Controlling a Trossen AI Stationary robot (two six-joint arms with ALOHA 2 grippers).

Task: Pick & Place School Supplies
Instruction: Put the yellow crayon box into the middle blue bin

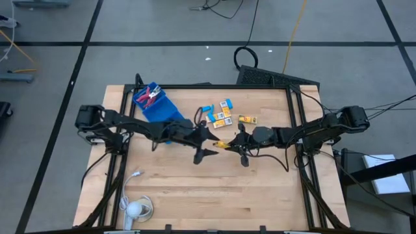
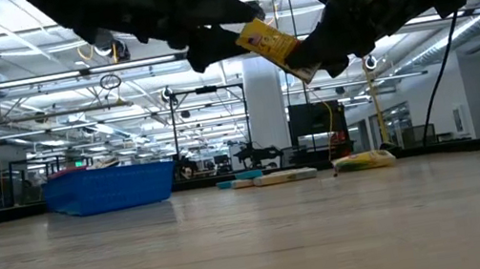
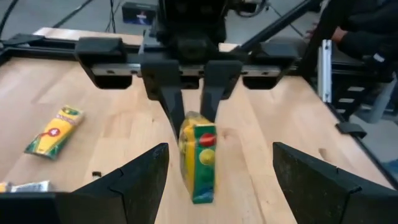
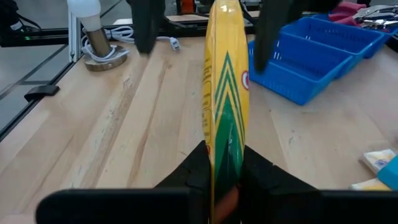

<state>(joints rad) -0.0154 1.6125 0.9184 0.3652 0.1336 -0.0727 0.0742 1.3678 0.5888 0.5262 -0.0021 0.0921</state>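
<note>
Pale wood planks make up your table (image 1: 195, 188), set on a grey floor crossed by dark lines, with black cables trailing off behind it. At its middle your two arms meet above the surface. Your right gripper (image 1: 229, 143) is clamped on a yellow crayon box (image 2: 268, 43), holding it tilted in the air, well clear of the wood. Your left gripper (image 1: 207, 144) faces it from the other side, fingers (image 3: 134, 180) spread wide on either side of the box without touching it. More small boxes (image 1: 224, 117) and a light-blue piece (image 1: 206, 108) lie scattered on the far half of the table, near the middle. A blue tray (image 1: 156, 105) sits at the far left, with red-handled scissors (image 1: 151, 95) in it. A white cable (image 1: 133, 177) and a round white object (image 1: 133, 209) rest at the near left edge. Across the table, you look into a large open hall with rows of ceiling lights, columns and dark screens.
</note>
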